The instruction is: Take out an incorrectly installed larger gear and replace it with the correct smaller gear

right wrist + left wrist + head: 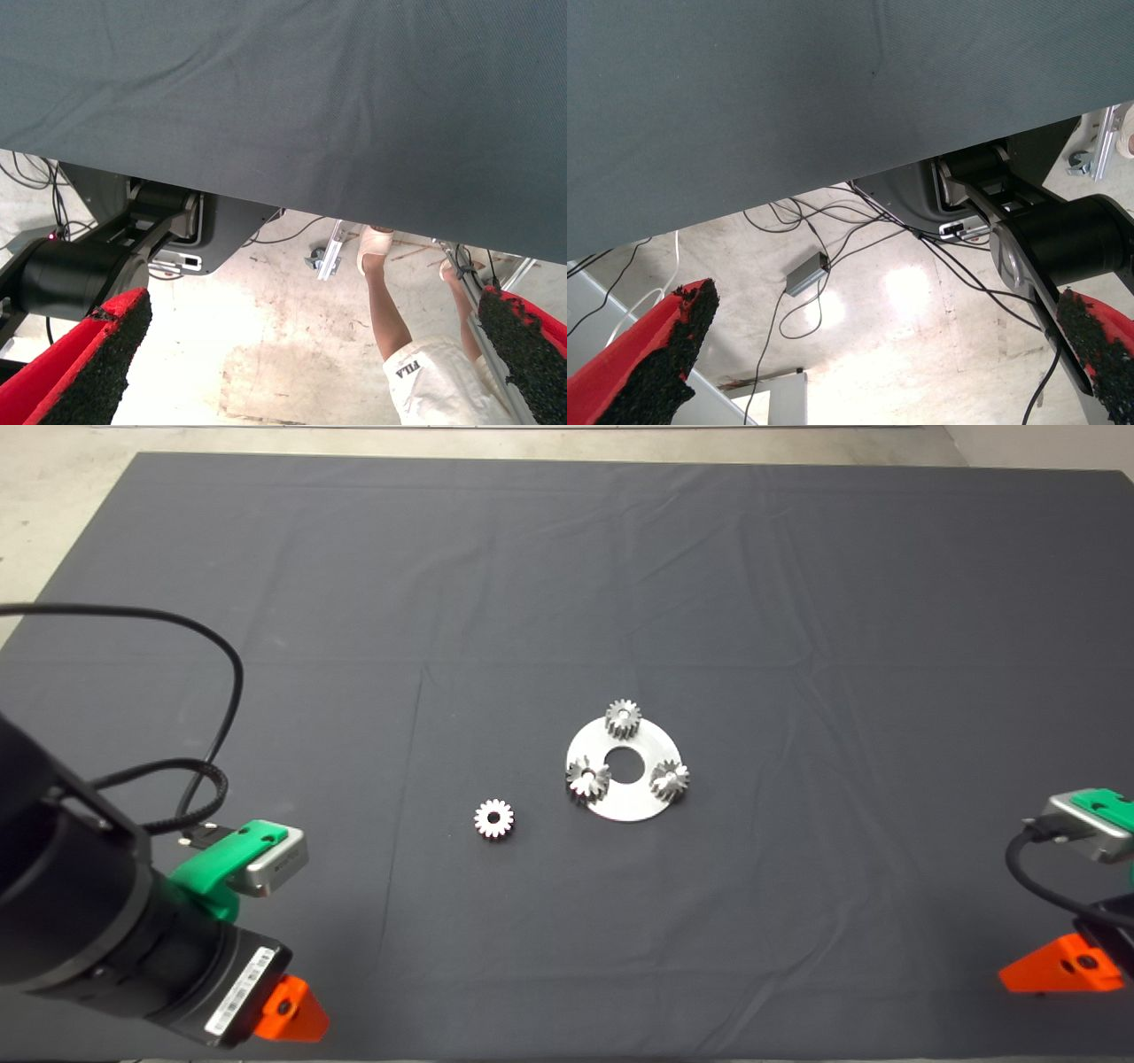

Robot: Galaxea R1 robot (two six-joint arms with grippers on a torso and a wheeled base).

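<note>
Nearest the head camera, the left arm filled the lower left corner, its left gripper (288, 1023) low at the front edge of the dark mat (797, 602). In the left wrist view its two red fingers (664, 354) stood wide apart with nothing between them, and beyond the mat edge the floor with cables and the robot's black base and arm showed. The right gripper (1059, 965) waited at the lower right edge; its jaws were likewise spread and empty, and its wrist view showed the floor, the robot's base and a person's legs beyond the desk.

Near the middle of the mat lay a round silver plate (638, 802) with a centre hole and three gears standing on it. One sat at the far edge, one at the right, and one at the left edge. The left one, the larger gear (587, 778), looked greyer and a little wider, with longer teeth, though the difference was slight from this height. The smaller gear (493, 817) lay flat and alone on the mat, near the plate on its left side, not touching it.

By my judgement no step had begun: both arms were parked and the wrong gear sat on the plate. The next move would call for one gripper, probably the left as the closer, to come over the larger gear, close on its teeth and lift it straight up off its seat without dragging the plate or nudging its neighbours. Only then could the loose gear take the place.
</note>
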